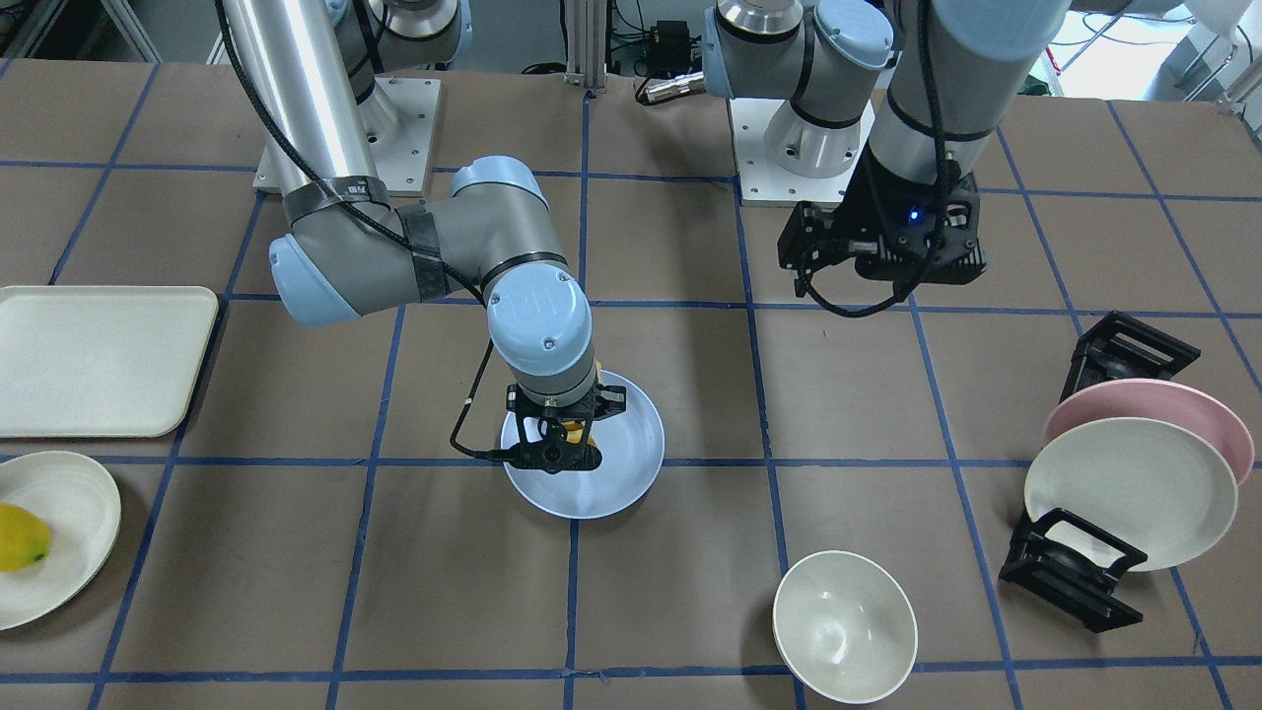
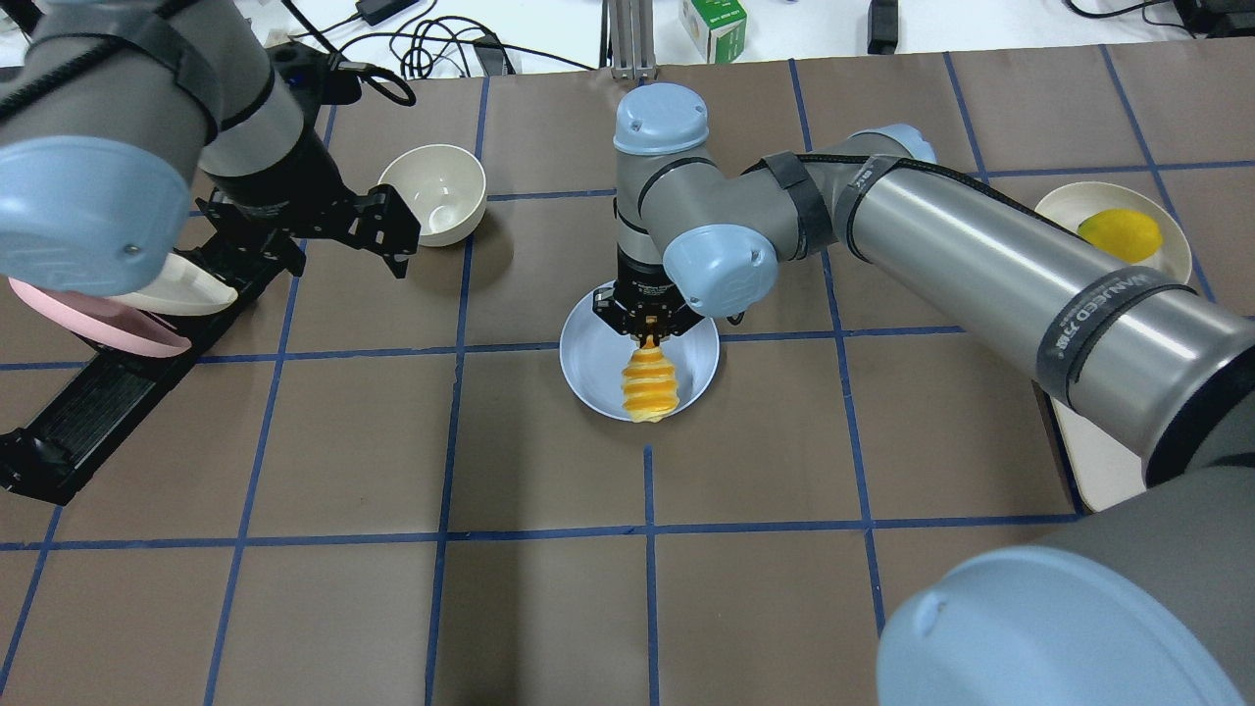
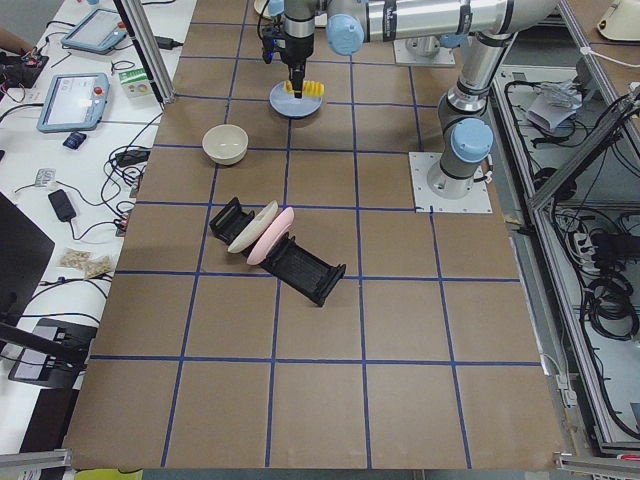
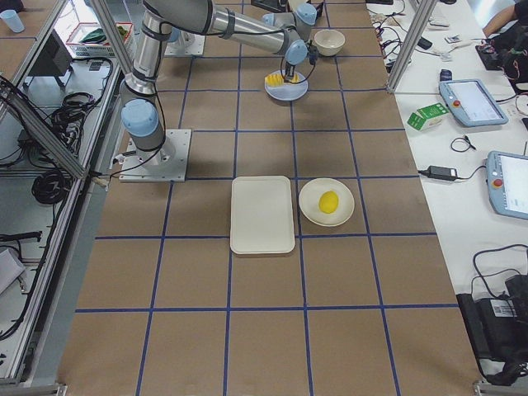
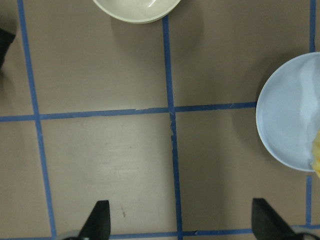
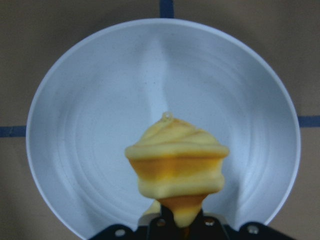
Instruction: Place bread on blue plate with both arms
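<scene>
The bread is a pale yellow loaf with orange-brown ridges, and my right gripper is shut on one end of it. It hangs low over the pale blue plate in the table's middle. I cannot tell whether it touches the plate. The right wrist view shows the bread end-on above the plate. In the front view the right gripper covers most of the bread over the plate. My left gripper is open and empty, raised beside the plate.
A cream bowl stands near the left gripper. A black rack holds a pink plate and a cream plate. A cream tray and a cream plate with a yellow fruit lie on the right arm's side.
</scene>
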